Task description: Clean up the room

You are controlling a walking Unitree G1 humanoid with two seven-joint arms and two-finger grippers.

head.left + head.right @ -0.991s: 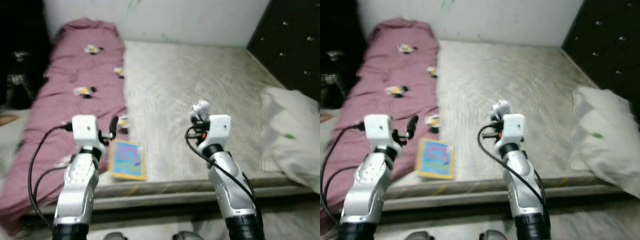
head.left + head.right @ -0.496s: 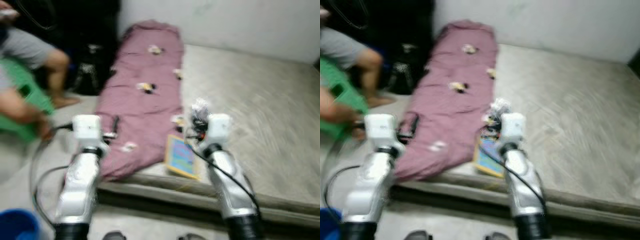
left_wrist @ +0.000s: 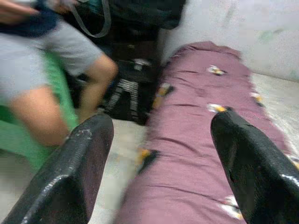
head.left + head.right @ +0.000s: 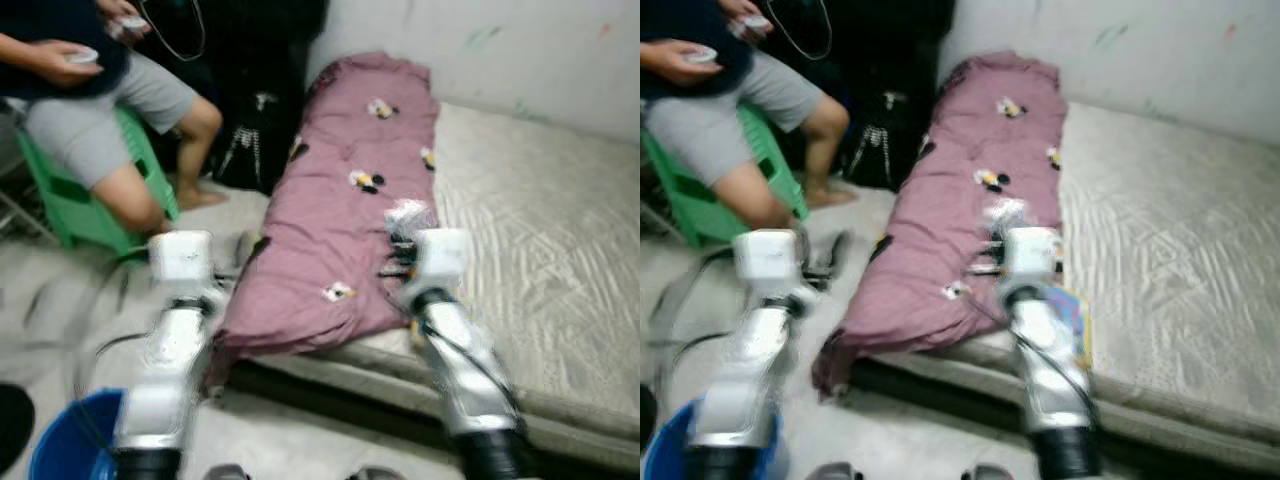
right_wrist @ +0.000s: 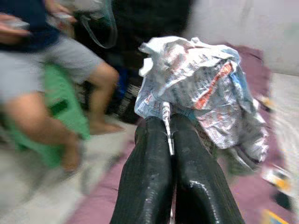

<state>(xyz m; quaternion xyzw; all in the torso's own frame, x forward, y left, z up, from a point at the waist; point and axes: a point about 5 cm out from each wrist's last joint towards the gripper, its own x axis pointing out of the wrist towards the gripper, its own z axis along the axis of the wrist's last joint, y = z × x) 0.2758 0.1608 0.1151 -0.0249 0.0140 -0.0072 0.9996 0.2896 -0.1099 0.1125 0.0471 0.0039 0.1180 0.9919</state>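
Head stereo pair looks forward and down over both arms at a maroon blanket (image 4: 350, 230) along a mattress (image 4: 540, 250). Each wrist camera faces along its fingers, close up; all four views share the blanket and a seated person (image 4: 90, 110).

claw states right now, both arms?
Left claw: open, holding nothing.
Right claw: closed on a crumpled wrapper.
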